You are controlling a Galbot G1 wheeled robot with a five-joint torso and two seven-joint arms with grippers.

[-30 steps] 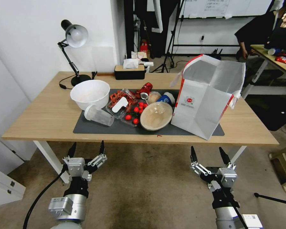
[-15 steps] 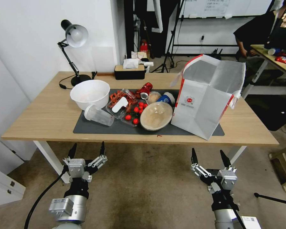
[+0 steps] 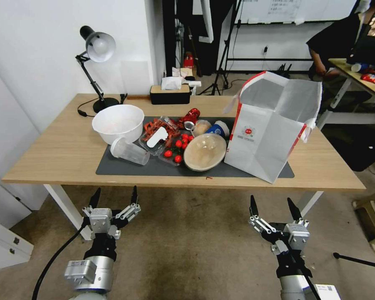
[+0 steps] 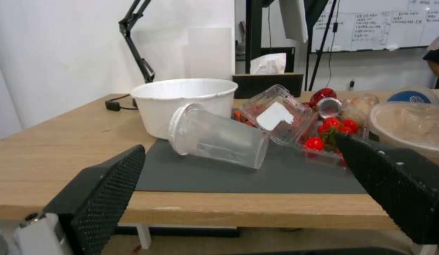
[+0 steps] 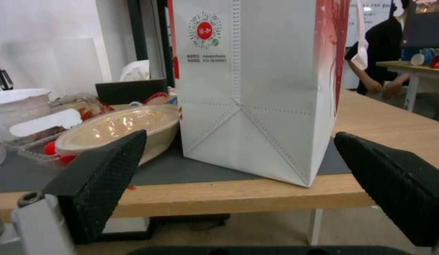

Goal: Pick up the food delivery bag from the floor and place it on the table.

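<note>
There is one food delivery bag (image 3: 271,125), one white bowl (image 3: 118,123), one tan bowl (image 3: 205,151), one clear cup (image 3: 129,151), one desk lamp (image 3: 95,62), one tissue box (image 3: 170,93), and two grippers, both with fingers apart.

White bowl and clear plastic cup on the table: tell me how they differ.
The white bowl stands upright, mouth up; the clear plastic cup lies tipped on its side. The bowl is opaque and wide; the cup is see-through and narrower. Both are beside each other toward the left of the table.
</note>
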